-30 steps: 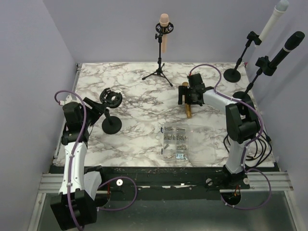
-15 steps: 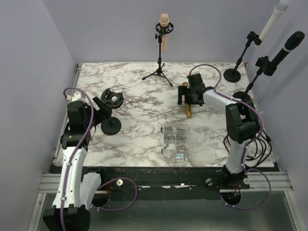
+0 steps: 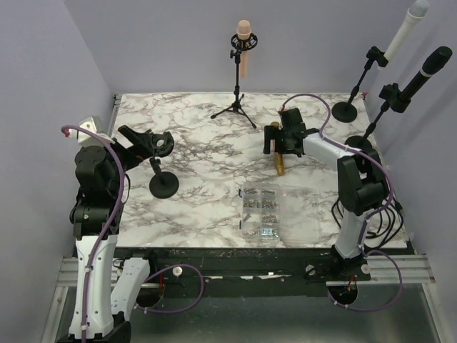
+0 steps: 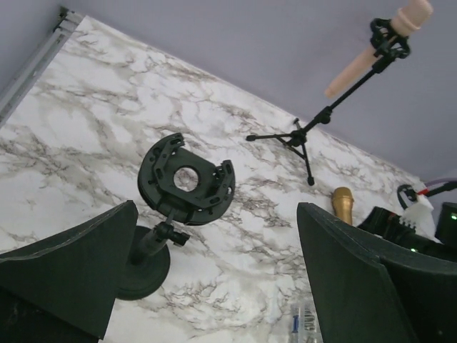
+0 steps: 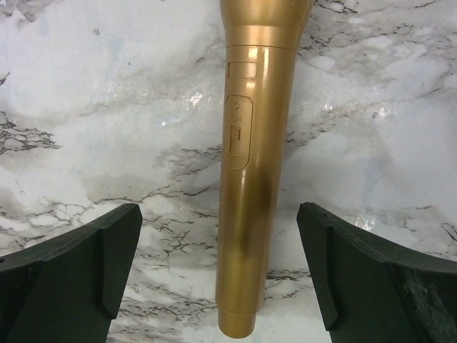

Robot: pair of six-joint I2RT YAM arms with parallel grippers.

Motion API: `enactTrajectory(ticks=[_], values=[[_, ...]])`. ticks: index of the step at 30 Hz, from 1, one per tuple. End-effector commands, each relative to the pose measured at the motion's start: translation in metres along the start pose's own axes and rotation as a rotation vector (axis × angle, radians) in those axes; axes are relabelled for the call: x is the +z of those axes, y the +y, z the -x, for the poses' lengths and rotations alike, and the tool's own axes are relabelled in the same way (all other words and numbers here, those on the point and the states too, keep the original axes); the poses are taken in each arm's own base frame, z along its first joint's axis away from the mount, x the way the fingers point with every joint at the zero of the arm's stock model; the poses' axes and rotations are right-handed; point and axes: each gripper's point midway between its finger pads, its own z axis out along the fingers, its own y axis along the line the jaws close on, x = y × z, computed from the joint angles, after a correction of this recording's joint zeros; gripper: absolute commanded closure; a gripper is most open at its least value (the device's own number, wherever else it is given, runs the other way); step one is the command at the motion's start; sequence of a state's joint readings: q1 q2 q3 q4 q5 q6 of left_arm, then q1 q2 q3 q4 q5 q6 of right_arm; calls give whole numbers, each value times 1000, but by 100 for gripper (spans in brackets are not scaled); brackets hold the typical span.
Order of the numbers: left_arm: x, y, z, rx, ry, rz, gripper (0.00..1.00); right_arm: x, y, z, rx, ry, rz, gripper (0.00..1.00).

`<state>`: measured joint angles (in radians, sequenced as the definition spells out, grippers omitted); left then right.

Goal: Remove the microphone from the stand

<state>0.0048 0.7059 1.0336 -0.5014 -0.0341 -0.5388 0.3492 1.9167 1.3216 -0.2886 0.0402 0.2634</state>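
- Left fingers (image 4: 71, 264): spread wide, holding nothing and touching nothing.
- Ahead of them, seen in the gap between them, is the black clip (image 4: 187, 179) of the short stand (image 4: 146, 261). The left wrist view shows the clip clear of both fingers.
- Right fingers (image 5: 64, 264): spread wide, low over the table (image 5: 107, 107), one on each side of the gold microphone (image 5: 246, 179).
- Marble shows between each finger and the microphone body, so there is no contact and no grip.
- Gold microphone: lying flat on the table, off the short stand and well apart from it, right of centre in the top view (image 3: 279, 168).
- Its switch panel faces up, and its tail end points towards the near edge.
- Cut off: the head of the gold microphone runs out of the right wrist view at the top. In the top view its upper part is hidden under the right arm's wrist.
- Hard to make out: the contents of the clear plastic box (image 3: 260, 211) near the front of the table are too small to identify.
- Cut off: the tip of the white microphone (image 3: 413, 18) at the far right meets the frame edge.
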Motion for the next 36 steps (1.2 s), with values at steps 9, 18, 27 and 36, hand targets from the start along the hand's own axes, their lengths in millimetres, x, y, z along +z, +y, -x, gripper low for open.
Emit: enactTrajectory(ticks=[9,18,27,36], values=[[8,-122,17,94,25,-485,3,-29,-14,32,25,-86,-95,0],[13,-131,-18,149,111,-593,3,-38,2,49,93,-152,-26,1],[0,-118,-16,146,38,-568,3,-85,65,163,136,-523,277,1],[-8,-118,-10,122,-3,-576,4,-107,105,239,81,-863,397,2]])
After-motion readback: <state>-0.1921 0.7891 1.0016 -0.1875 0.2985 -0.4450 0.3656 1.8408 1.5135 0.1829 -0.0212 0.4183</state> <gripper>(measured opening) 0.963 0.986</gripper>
